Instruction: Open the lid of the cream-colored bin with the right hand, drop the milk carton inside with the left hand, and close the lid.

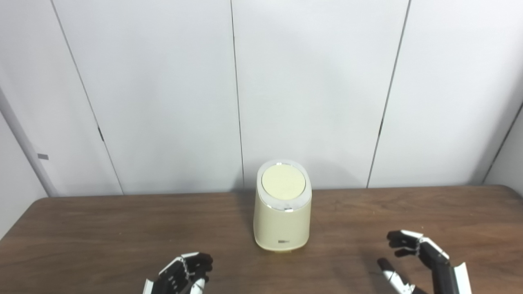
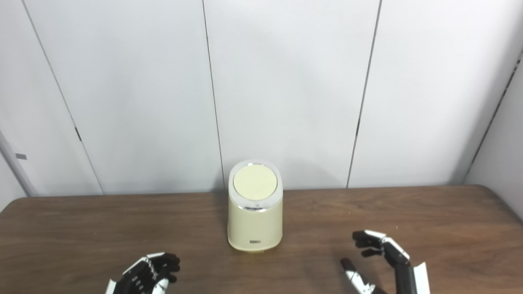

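Note:
The cream-colored bin [image 1: 282, 222] stands upright in the middle of the brown table [image 1: 102, 232], its round lid [image 1: 283, 181] lying flat and closed on top. No milk carton shows in either view. My left hand [image 1: 184, 274] hovers low at the front left of the bin, fingers curled but holding nothing. My right hand [image 1: 412, 257] is at the front right of the bin, fingers and thumb spread apart and empty. Both hands are well apart from the bin.
A white panelled wall [image 1: 310, 90] rises right behind the table's far edge, close behind the bin. The table's rounded far corners show at the left and right.

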Controlling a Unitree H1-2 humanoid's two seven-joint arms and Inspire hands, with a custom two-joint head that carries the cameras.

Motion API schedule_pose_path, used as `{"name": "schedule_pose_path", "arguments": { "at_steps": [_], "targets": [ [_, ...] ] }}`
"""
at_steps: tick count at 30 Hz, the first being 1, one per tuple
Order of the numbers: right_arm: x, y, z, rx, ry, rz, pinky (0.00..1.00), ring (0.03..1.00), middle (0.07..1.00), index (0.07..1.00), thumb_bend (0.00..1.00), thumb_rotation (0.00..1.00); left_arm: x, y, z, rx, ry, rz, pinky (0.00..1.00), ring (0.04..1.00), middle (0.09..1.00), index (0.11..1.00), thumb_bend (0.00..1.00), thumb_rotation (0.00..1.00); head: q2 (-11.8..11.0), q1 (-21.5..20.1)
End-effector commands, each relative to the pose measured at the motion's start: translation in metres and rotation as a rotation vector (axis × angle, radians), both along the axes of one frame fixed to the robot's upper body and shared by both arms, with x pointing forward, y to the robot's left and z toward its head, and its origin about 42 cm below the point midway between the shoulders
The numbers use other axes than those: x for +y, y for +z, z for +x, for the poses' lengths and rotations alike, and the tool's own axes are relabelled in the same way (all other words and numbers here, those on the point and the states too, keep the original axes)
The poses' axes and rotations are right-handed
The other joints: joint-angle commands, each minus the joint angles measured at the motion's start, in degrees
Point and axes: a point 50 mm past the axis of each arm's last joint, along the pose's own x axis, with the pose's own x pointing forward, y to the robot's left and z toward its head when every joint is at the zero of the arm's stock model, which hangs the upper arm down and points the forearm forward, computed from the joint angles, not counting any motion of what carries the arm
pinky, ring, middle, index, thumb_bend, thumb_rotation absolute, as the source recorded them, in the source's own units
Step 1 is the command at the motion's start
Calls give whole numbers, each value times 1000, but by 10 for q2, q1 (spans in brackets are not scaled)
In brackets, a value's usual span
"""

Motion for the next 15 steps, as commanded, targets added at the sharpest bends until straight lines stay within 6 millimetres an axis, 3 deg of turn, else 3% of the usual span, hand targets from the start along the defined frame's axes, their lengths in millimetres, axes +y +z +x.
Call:
{"name": "schedule_pose_path", "arguments": {
  "at_steps": [1,15],
  "targets": [
    [5,-15,0,65,-13,7,526,615,640,629,280,228,3,6,1,-47,20,15,551,629,646,637,195,242,2,0],
    [3,-15,5,74,11,-19,518,609,636,631,279,232,1,8,1,-46,48,7,535,616,640,627,192,240,9,2]
  ]
}}
